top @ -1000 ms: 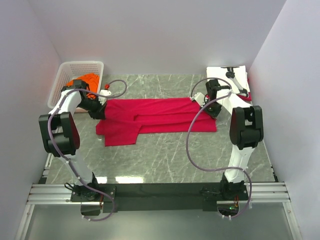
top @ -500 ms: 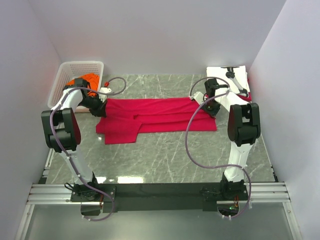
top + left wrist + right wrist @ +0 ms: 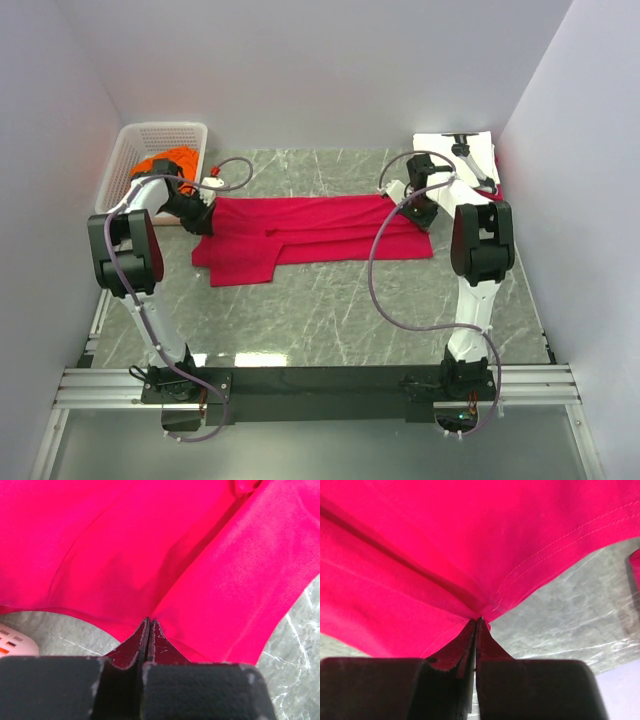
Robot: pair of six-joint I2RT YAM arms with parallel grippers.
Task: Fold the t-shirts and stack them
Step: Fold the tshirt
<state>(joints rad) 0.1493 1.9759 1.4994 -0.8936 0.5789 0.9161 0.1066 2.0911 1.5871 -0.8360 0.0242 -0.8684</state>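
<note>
Firmly pinched: red t-shirt held at both ends

Nearest the arm bases, bare grey marble of the bench is seen. Beyond it, the red t-shirt is spread flat across the middle of the bench, running from left to right. A fold line is visible along its length, and one flap reaches nearer at the left.

Its left end is gripped by the left hand. In the left wrist view the jaws are seen pressed together on a pinch of the red cloth. Its right end is gripped likewise by the right hand, the jaws clamped on a hemmed edge, with the stitching visible just beyond the fingertips.

Farther back on the left, the orange t-shirt is bundled inside the white lattice basket, which is set at the far left corner. At the far right corner, the white t-shirt with black print is laid flat, just behind the right hand.
</note>
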